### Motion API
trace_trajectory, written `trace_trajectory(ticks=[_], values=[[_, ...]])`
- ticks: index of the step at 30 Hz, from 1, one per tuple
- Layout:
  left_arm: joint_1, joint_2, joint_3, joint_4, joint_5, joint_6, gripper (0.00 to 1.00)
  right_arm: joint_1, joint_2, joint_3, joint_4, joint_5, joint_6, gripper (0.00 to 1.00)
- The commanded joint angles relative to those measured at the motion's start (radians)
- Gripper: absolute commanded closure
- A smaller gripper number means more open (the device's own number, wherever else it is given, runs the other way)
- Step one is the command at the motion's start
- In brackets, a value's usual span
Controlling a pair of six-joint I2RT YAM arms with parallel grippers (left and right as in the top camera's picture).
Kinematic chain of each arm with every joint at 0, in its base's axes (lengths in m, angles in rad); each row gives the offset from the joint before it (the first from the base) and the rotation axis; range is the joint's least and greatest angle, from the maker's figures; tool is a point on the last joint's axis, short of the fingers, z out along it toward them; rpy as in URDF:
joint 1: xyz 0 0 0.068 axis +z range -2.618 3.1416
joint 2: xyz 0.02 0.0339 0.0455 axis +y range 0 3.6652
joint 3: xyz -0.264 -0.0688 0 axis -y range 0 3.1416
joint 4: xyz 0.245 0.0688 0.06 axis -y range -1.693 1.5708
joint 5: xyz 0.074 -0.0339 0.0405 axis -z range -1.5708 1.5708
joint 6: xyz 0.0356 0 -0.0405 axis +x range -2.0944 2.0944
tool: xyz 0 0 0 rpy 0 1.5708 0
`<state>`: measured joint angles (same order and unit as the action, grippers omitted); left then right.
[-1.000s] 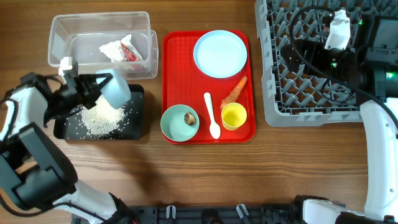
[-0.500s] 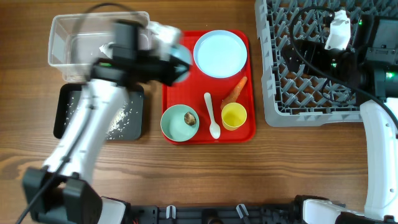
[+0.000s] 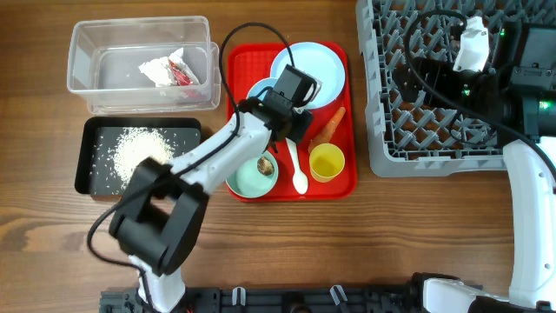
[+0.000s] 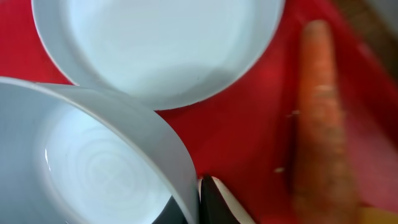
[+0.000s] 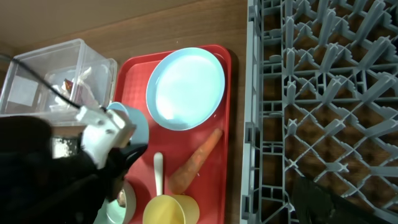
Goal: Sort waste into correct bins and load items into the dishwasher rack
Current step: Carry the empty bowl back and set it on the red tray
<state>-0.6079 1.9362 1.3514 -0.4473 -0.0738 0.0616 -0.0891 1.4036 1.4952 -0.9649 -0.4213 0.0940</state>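
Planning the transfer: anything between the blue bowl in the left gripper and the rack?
Nothing tall. The left gripper pinches the rim of the pale-blue bowl over the red tray; toward the dishwasher rack lie only the plate and carrot piece, both low. The right arm sits over the rack's far side.

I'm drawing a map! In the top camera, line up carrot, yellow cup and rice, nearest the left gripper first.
1. Carrot, beside the left gripper on the red tray.
2. Yellow cup, past the carrot.
3. Rice, in the black tray.
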Motion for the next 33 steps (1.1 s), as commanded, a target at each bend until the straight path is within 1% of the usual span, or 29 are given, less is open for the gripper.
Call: trace_trajectory(ticks=[1, 9, 18, 21, 25, 31, 33], values=[[0.035, 0.024, 0.006, 0.029, -0.051, -0.023, 0.96, -0.004, 0.006, 0.021, 0.0, 0.006, 0.011, 0.0], [0.092, 0.041, 0.006, 0.031, -0.05, -0.049, 0.96, -0.004, 0.006, 0.021, 0.0, 0.007, 0.011, 0.0], [0.095, 0.041, 0.006, 0.031, -0.047, -0.049, 0.96, -0.004, 0.006, 0.021, -0.002, 0.006, 0.011, 0.0], [0.095, 0.041, 0.005, 0.023, -0.047, -0.049, 0.92, -0.004, 0.006, 0.021, -0.003, 0.007, 0.011, 0.0], [0.096, 0.041, 0.005, -0.002, -0.047, -0.048, 0.82, -0.004, 0.006, 0.021, -0.008, 0.007, 0.01, 0.0], [0.096, 0.041, 0.005, -0.023, -0.048, -0.048, 0.81, -0.004, 0.006, 0.021, -0.012, 0.01, 0.009, 0.0], [0.096, 0.04, 0.006, -0.008, -0.048, -0.048, 0.75, -0.004, 0.006, 0.021, -0.011, 0.026, 0.009, 0.0]])
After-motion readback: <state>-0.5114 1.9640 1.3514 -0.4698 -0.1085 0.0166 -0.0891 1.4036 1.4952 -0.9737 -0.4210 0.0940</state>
